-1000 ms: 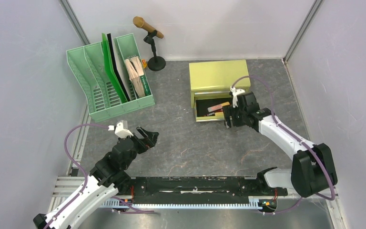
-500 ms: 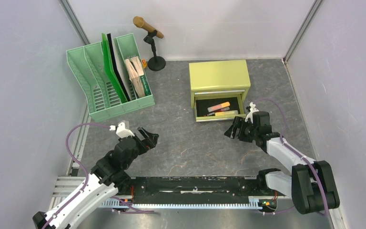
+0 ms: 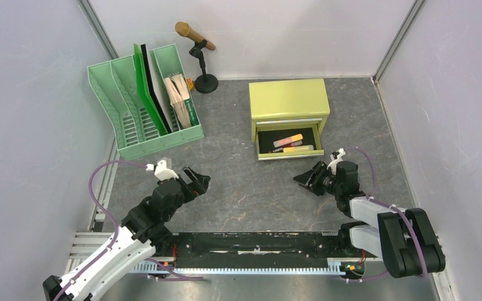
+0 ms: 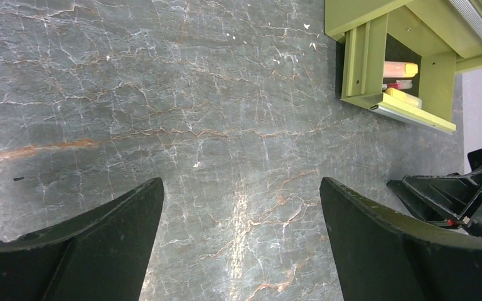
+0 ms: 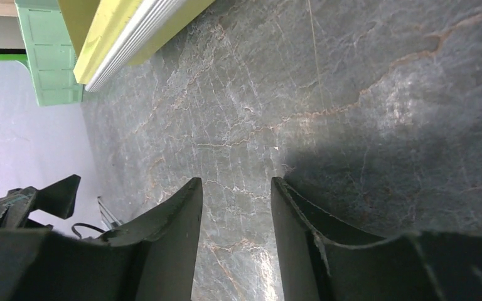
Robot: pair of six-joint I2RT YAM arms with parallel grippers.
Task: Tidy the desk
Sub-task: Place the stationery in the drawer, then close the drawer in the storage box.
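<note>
Surface: the grey veined desk is carrying three things.
Landmark: the yellow-green cabinet is sitting right of centre.
Left of it: a green file rack is standing well apart.
Between them: a microphone stand is standing near the back wall.

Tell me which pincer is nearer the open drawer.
Right. The right pincer hovers just in front of the open drawer, slightly to its right; the left pincer is farther off, to its front left.

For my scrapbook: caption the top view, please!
Left arm and right arm hover above the desk, beside a cabinet with highlighters in its open drawer.
</note>
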